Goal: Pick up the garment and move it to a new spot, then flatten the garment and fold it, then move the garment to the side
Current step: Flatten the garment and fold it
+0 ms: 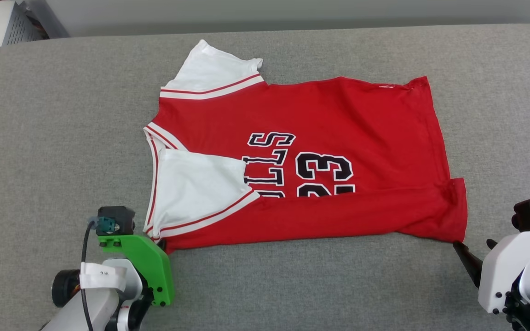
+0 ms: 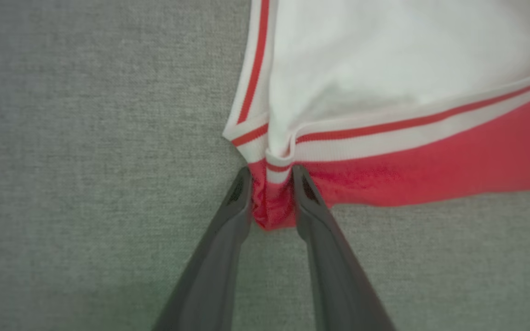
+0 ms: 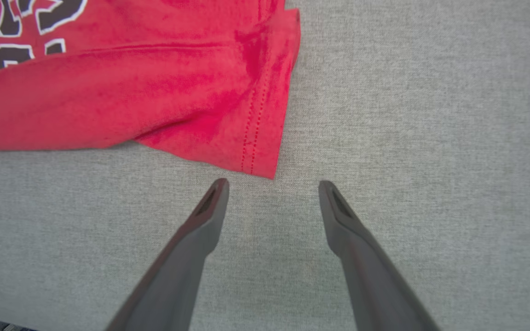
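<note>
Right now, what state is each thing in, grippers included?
garment: lying flat on the grey surface, near edge folded up over the lettering.
left gripper: closed on the garment's near shoulder corner.
right gripper: open, just short of the hem corner, not touching.

On the table (image 1: 62,115), the garment (image 1: 320,138) lies between left hand (image 2: 270,177) and right hand (image 3: 273,183).

Left wrist wears a bright green bracket (image 1: 147,269) with black screws (image 1: 155,290), a black camera block (image 1: 117,219) and a thin black cable (image 1: 84,250). Right one gets a white bracket (image 1: 506,271). Fingers (image 3: 191,248) are long, dark grey, tapered.
</note>
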You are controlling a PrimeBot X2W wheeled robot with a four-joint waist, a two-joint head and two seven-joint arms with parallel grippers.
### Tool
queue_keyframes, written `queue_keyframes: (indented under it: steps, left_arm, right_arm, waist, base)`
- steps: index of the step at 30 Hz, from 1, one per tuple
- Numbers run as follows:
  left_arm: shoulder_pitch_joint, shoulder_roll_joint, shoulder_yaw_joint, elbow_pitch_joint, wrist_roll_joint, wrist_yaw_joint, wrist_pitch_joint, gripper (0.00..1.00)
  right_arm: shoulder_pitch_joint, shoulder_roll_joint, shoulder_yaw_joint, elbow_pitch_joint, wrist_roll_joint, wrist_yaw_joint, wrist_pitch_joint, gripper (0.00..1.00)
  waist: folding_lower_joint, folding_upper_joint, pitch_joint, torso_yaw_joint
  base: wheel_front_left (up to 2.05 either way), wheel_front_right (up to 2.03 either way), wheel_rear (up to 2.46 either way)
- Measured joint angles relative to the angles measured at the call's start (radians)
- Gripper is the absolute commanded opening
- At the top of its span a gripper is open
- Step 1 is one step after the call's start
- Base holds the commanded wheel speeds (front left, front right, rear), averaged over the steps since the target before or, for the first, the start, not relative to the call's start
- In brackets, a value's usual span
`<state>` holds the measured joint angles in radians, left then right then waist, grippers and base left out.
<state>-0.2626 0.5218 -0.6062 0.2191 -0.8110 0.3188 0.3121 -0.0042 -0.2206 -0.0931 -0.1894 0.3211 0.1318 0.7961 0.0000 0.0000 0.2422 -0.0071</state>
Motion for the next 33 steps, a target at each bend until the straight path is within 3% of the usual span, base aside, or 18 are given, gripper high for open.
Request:
queue_keyframes:
  steps: [8,15,33]
  left_arm:
    - [0.026,-0.019,0.001,-0.019,-0.017,-0.012,-0.030,0.00]
    - [0.040,0.015,0.034,-0.170,-0.018,0.001,-0.065,0.00]
    - [0.034,0.038,0.033,-0.231,-0.005,0.021,-0.065,0.00]
  right_arm:
    - [0.003,-0.006,-0.015,0.036,-0.030,0.000,0.000,1.00]
    - [-0.005,0.012,-0.046,0.092,-0.053,0.000,-0.002,1.00]
    - [-0.195,0.056,-0.049,0.330,-0.140,0.000,-0.011,1.00]
  waist:
    - [0.0000,0.0000,-0.059,0.019]
    - [0.0000,0.0000,-0.104,0.068]
    - [0.0000,0.0000,-0.003,0.100]
  base:
    - [0.00,0.00,0.00]
    - [0.00,0.00,0.00]
    - [0.00,0.00,0.00]
